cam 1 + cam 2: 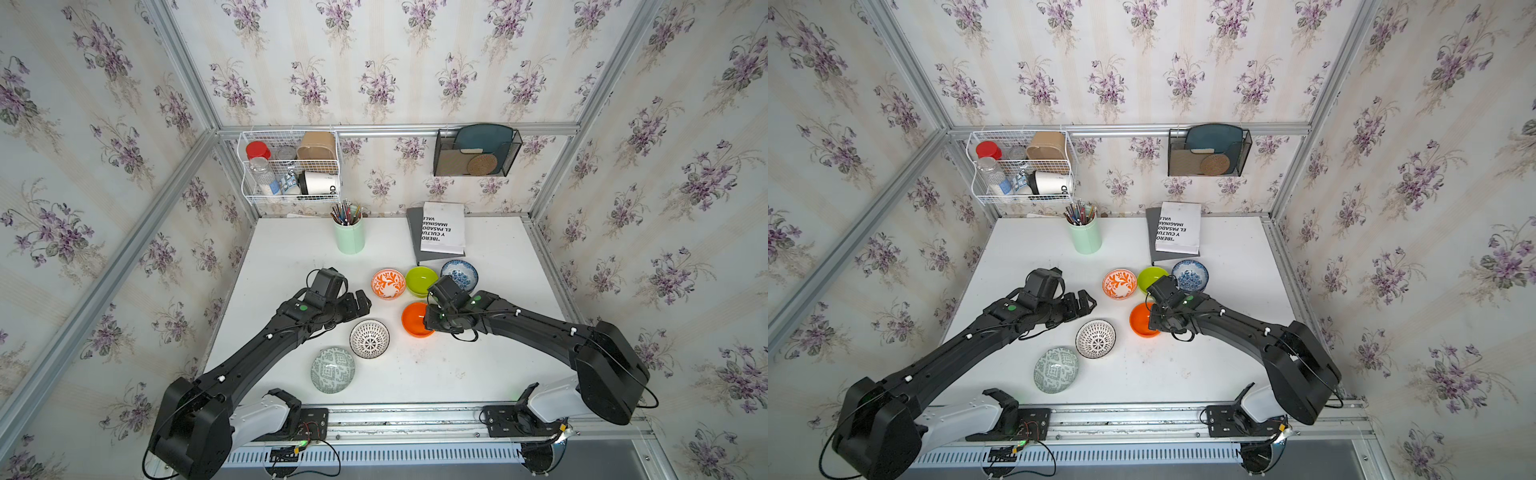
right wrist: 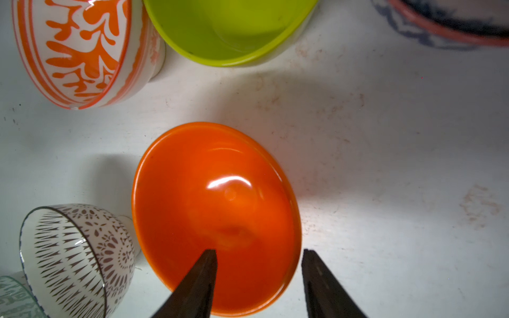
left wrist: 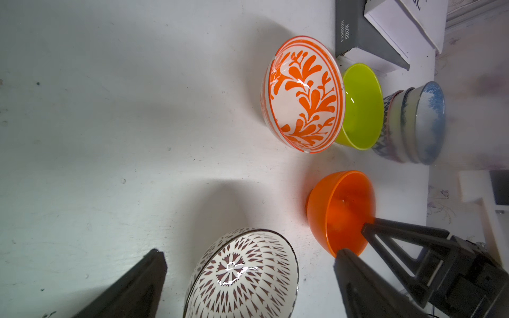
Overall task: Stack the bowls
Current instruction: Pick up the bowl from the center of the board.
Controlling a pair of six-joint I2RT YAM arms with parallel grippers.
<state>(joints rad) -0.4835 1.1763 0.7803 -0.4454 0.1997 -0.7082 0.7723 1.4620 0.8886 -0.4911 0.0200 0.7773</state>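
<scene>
R gripper [image 2: 257, 252] is abt half open over the rim of the shiny plain orange round bowl [image 2: 214, 192]: one finger in, one out, no pinch. That bowl sits on the flat white table [image 1: 457, 365]. A smooth lime bowl [image 1: 420, 280] & an orange-white leaf bowl [image 1: 387, 283] sit side by side just behind it. The blue-flower bowl stack [image 1: 459, 274] is by them. L gripper [image 1: 362, 305] is wide open w/ nothing in it, near the black-white ray bowl [image 1: 369, 338]. The grey-green patterned bowl [image 1: 332, 370] is near the front edge. There is open table front right.
</scene>
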